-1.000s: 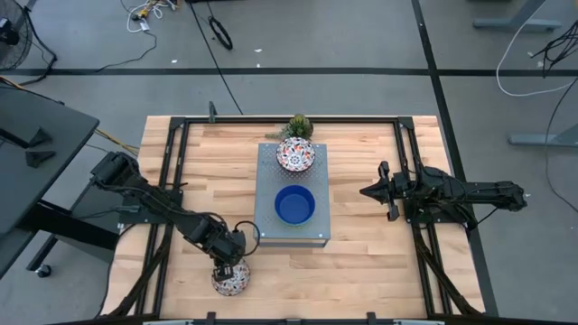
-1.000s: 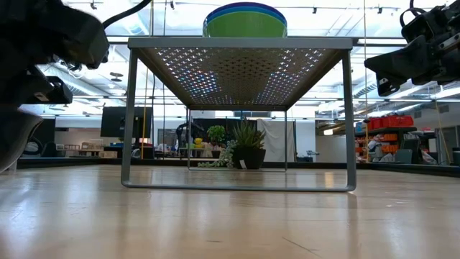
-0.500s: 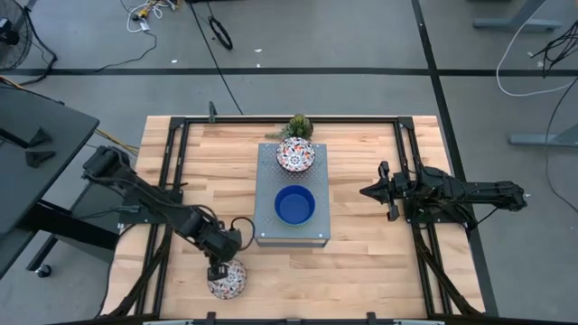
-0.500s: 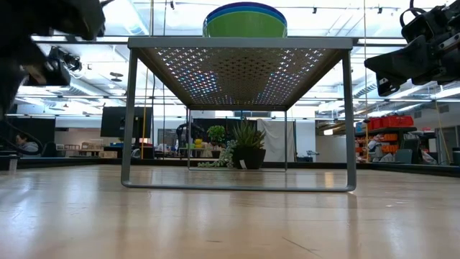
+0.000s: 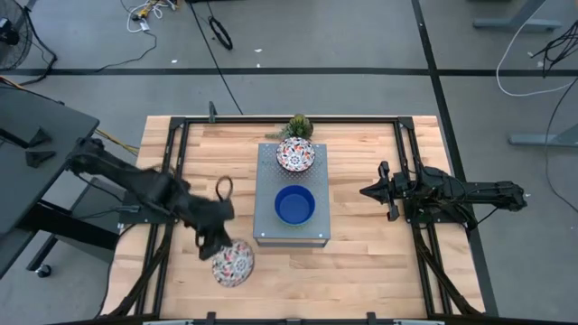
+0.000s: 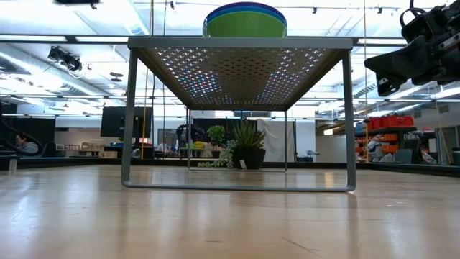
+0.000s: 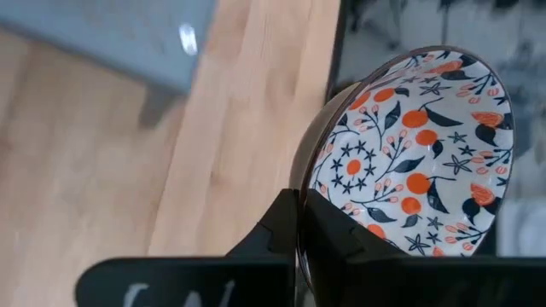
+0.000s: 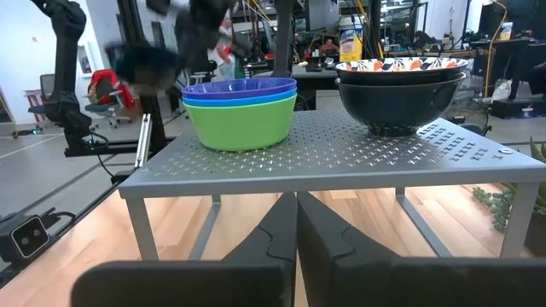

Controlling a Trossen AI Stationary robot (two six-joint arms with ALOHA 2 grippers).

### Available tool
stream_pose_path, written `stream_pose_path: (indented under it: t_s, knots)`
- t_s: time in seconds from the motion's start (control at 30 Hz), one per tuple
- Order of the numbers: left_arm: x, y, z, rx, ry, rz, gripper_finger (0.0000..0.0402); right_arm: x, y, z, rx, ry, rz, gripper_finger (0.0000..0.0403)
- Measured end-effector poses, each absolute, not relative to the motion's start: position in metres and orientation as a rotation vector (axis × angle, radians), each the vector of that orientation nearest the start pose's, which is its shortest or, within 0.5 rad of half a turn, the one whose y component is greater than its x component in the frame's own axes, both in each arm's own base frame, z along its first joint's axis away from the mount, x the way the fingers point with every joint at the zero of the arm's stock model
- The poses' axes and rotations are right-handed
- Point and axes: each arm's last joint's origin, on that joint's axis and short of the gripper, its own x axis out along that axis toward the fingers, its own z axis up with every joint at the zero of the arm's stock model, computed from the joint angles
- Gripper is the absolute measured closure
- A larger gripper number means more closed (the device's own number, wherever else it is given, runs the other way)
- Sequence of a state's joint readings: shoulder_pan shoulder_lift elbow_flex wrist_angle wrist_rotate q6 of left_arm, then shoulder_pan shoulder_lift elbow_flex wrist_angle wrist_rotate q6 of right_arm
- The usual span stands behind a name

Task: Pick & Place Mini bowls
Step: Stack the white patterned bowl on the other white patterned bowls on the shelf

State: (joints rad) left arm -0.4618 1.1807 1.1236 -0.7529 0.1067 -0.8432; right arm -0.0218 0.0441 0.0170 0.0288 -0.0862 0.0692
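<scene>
The grey perforated metal stand [image 5: 292, 193] sits mid-table on the pale wooden tabletop [image 5: 361, 262]; on it a stack of blue bowls over a bright green one [image 8: 241, 109] and a floral bowl nested in a dark bowl [image 8: 399, 82]. Left of the stand's near corner, my left gripper [image 5: 213, 242] pinches the rim of a white bowl with orange-and-navy flowers [image 7: 415, 153] — tilted somewhat, its mouth facing mostly up, the wall between my fingers. My right gripper [image 5: 367, 191] hangs right of the stand, fingers pressed together, empty.
</scene>
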Motion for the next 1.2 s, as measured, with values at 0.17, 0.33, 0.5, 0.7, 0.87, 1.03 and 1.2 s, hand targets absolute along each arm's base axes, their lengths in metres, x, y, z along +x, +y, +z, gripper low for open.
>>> stream_pose_path:
  t_s: [0.17, 0.33, 0.5, 0.7, 0.87, 1.03, 1.2]
  knots:
    - [0.212, -0.081, 0.367, -0.697, 0.854, -0.092, 0.0393, 0.099, 0.0, 0.169, 0.069, 0.0, 0.065, 0.0392]
    - [0.217, -0.05, 0.397, -0.688, 0.722, -0.045, 0.0393, 0.099, 0.0, 0.169, 0.069, 0.001, 0.065, 0.0392]
    - [0.22, -0.014, 0.408, -0.642, 0.636, 0.018, 0.0393, 0.099, 0.0, 0.169, 0.069, 0.001, 0.065, 0.0392]
    - [0.224, 0.028, 0.417, -0.608, 0.528, 0.01, 0.0393, 0.099, 0.0, 0.169, 0.069, 0.0, 0.065, 0.0392]
    - [0.233, 0.06, 0.417, -0.609, 0.464, -0.044, 0.0393, 0.099, 0.0, 0.169, 0.069, 0.001, 0.064, 0.0392]
    - [0.249, 0.083, 0.414, -0.617, 0.403, -0.109, 0.0393, 0.099, 0.0, 0.169, 0.069, 0.001, 0.064, 0.0392]
    - [0.263, 0.1, 0.405, -0.656, 0.394, -0.139, 0.0393, 0.099, 0.0, 0.169, 0.069, 0.001, 0.065, 0.0392]
